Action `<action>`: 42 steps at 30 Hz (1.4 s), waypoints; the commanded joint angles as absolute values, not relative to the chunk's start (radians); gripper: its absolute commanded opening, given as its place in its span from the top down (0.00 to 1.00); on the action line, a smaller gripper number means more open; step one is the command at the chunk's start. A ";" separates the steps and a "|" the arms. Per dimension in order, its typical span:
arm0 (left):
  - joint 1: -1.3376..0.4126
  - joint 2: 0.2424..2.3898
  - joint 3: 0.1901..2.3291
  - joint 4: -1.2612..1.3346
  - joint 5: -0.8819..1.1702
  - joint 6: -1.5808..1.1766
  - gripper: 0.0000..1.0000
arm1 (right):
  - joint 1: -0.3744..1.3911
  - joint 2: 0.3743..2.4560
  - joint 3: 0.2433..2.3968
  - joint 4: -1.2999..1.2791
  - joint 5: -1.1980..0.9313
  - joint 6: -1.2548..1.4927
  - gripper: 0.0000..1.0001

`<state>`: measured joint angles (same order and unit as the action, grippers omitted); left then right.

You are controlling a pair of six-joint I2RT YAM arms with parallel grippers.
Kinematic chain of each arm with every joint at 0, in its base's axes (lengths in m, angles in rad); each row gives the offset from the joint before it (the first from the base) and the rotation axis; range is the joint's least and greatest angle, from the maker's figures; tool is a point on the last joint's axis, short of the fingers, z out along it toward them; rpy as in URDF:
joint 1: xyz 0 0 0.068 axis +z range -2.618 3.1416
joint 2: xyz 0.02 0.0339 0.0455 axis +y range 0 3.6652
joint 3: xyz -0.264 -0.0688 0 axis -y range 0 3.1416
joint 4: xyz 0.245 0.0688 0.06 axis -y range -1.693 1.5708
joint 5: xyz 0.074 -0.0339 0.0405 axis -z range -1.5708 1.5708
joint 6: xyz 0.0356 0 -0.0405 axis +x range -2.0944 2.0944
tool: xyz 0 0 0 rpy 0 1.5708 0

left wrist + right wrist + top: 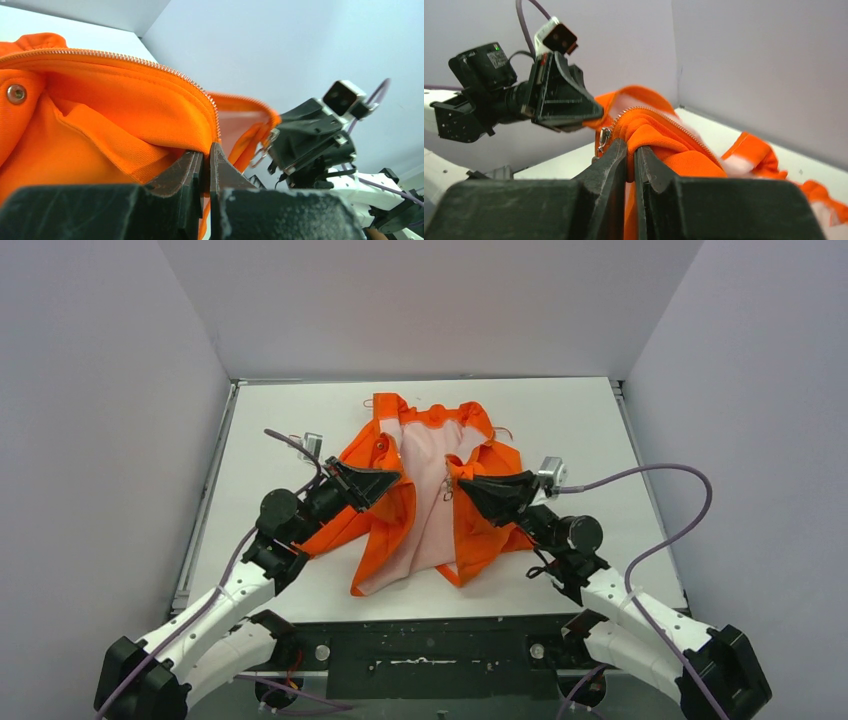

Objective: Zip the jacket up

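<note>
The orange jacket (420,480) lies open on the white table, its pale pinkish lining facing up, collar at the far side. My left gripper (392,480) is shut on the left front edge of the jacket (125,110), right by the zipper teeth (150,65), and lifts it. My right gripper (463,485) is shut on the right front edge of the jacket (674,145), next to the metal zipper slider and pull (603,136). The two grippers face each other across the lining, a short gap apart. The lower hem hangs toward the near edge.
The white table (560,420) is walled by grey panels at the back and both sides. A dark metal rail (430,645) runs along the near edge between the arm bases. Purple cables (690,490) loop from each wrist.
</note>
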<state>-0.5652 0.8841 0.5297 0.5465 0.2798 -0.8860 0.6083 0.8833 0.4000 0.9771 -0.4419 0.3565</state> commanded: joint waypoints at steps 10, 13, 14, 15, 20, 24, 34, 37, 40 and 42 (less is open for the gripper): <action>-0.561 0.955 0.433 0.959 0.320 -0.879 1.00 | 0.611 0.959 0.255 1.172 -0.491 0.506 1.00; -0.563 0.979 0.422 1.002 0.342 -0.890 1.00 | 0.617 1.007 0.268 1.217 -0.499 0.523 1.00; -0.563 0.989 0.422 1.010 0.355 -0.892 1.00 | 0.620 1.024 0.276 1.232 -0.503 0.528 1.00; -0.564 0.996 0.421 1.022 0.364 -0.897 1.00 | 0.626 1.039 0.286 1.241 -0.506 0.532 1.00; -0.563 1.014 0.409 1.067 0.390 -0.917 1.00 | 0.641 1.095 0.336 1.272 -0.511 0.531 1.00; -0.565 1.022 0.402 1.069 0.408 -0.920 1.00 | 0.648 1.123 0.362 1.297 -0.510 0.532 1.00; -0.565 1.043 0.380 1.103 0.425 -0.944 1.00 | 0.674 1.151 0.418 1.265 -0.475 0.501 1.00; -0.566 1.050 0.380 1.116 0.435 -0.950 1.00 | 0.683 1.155 0.427 1.252 -0.462 0.490 1.00; -0.566 1.052 0.380 1.125 0.438 -0.954 1.00 | 0.693 1.158 0.437 1.221 -0.450 0.470 1.00; -0.566 1.053 0.380 1.127 0.437 -0.956 1.00 | 0.701 1.159 0.439 1.213 -0.439 0.460 1.00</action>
